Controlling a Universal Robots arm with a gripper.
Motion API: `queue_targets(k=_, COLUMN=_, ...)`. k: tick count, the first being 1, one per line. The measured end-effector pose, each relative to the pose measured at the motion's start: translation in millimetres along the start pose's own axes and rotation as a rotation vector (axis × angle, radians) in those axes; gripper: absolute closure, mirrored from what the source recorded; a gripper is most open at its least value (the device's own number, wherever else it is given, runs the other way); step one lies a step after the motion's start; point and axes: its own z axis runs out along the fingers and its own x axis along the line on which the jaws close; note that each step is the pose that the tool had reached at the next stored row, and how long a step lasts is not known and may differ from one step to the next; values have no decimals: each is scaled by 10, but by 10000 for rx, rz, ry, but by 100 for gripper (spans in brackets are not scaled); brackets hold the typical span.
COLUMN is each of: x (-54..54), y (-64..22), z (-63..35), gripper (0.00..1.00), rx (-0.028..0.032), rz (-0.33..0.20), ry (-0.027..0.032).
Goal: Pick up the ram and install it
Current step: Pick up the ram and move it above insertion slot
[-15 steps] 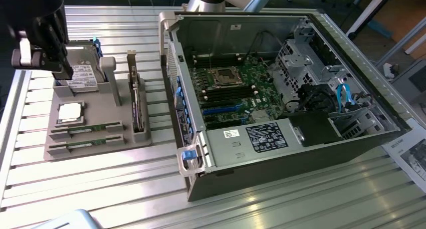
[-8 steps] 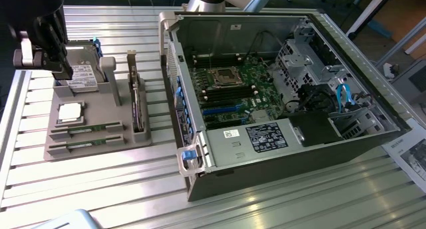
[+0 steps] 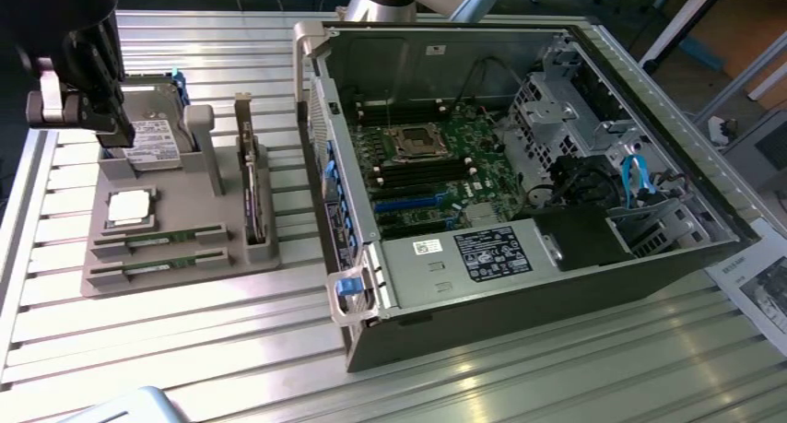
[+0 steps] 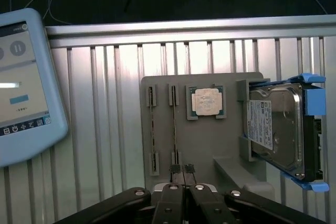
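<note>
Hand point(image 4: 182, 169) hangs at the upper left of the exterior view, over the tray point(image 3: 184, 206) on the table point(image 3: 184, 349), fingers together and holding nothing. The ram point(image 3: 160, 240) and its twin point(image 3: 150, 268) sit in slots at the tray's lower end, untouched, so the pick-up looks to be only at its approach. A grasp, I judge, calls for parted fingers squared to one stick's thin edge, well apart from the open case point(image 3: 492, 285).

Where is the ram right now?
Both ram sticks lie in the grey holder on the exterior view's left, beside the silver processor chip.
</note>
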Motion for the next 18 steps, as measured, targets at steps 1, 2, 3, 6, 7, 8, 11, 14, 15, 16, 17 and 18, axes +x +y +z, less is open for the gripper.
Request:
queue_targets(k=1, x=0, y=0, z=0, gripper=90, rx=0, rz=0, ry=0)
queue_targets(k=2, x=0, y=0, z=0, gripper=90, rx=0, rz=0, ry=0)
queue_targets(k=3, x=0, y=0, z=0, gripper=90, rx=0, rz=0, ry=0)
queue_targets(k=6, x=0, y=0, z=0, gripper=90, rx=0, rz=0, ry=0)
queue_targets(k=7, x=3, y=0, z=0, gripper=90, rx=-1, rz=2, ry=0)
queue_targets(k=8, x=7, y=0, z=0, gripper=90, rx=0, rz=0, ry=0)
queue_targets(k=11, x=22, y=-1, z=-1, gripper=90, rx=0, rz=-1, ry=0)
queue_targets(k=14, x=50, y=-3, z=-2, gripper=90, rx=0, rz=0, ry=5)
queue_targets(k=15, x=65, y=-3, z=-1, gripper=90, rx=1, rz=0, ry=7)
queue_targets(k=16, x=81, y=-4, z=-2, gripper=90, rx=1, rz=0, ry=9)
queue_targets(k=17, x=92, y=-5, z=-2, gripper=90, rx=0, rz=0, ry=11)
queue_targets(k=18, x=99, y=-5, z=-2, gripper=90, rx=1, rz=0, ry=13)
